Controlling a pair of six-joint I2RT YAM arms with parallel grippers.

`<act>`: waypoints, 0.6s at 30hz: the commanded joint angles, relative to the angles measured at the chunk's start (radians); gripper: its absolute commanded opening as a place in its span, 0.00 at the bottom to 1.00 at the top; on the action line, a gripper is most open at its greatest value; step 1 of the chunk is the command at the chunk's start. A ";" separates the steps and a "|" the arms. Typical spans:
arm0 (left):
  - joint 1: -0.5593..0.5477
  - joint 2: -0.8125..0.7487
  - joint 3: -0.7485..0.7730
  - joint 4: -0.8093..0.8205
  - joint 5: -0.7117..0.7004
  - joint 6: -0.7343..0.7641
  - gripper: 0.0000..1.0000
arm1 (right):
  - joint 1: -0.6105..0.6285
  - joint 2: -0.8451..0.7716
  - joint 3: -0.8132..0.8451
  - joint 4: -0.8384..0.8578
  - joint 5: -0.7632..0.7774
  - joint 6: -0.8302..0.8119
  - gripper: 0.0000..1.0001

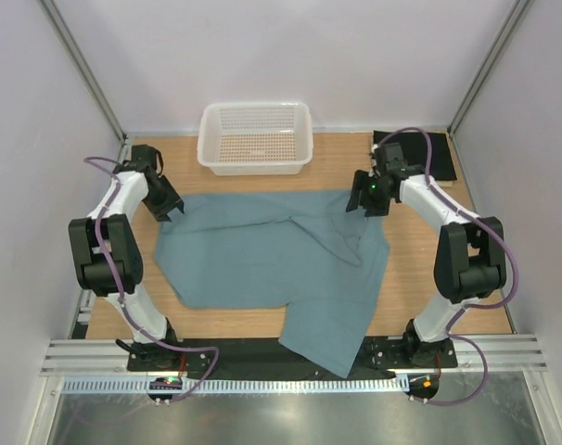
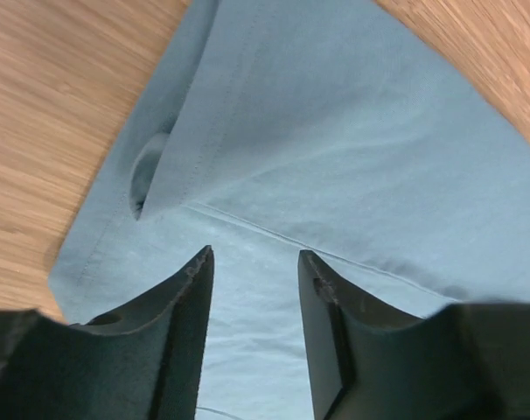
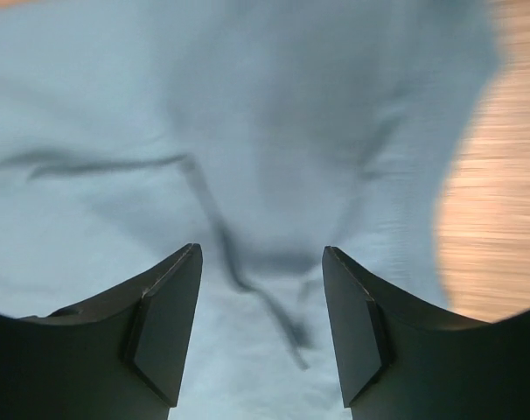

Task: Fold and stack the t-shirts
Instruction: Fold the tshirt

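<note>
Teal t-shirt (image 1: 262,260); left gripper (image 2: 252,255), right gripper (image 3: 261,250) parted, empty.

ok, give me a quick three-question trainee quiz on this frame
1. True or false: the white basket is empty.
2. Where is the black t-shirt? A: far right corner of the table; B: in the basket; C: off the table.
3. What are the left hand and right hand holding?

Key: 1 true; 2 A; 3 nothing, both are open above the teal t-shirt.
</note>
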 commanded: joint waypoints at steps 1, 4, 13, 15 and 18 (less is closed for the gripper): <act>0.036 -0.009 0.009 -0.020 0.042 -0.021 0.43 | 0.088 -0.020 -0.056 0.097 -0.189 -0.057 0.62; 0.085 -0.026 -0.040 -0.002 0.114 -0.045 0.34 | 0.114 0.036 -0.027 0.170 -0.241 -0.054 0.59; 0.125 -0.081 -0.160 0.040 0.150 -0.060 0.38 | 0.123 0.116 0.014 0.129 -0.201 -0.057 0.48; 0.142 -0.075 -0.146 0.041 0.144 -0.057 0.38 | 0.123 0.072 -0.030 0.120 -0.195 -0.052 0.48; 0.168 -0.055 -0.125 0.052 0.144 -0.041 0.38 | 0.123 0.000 -0.091 0.109 -0.190 -0.052 0.48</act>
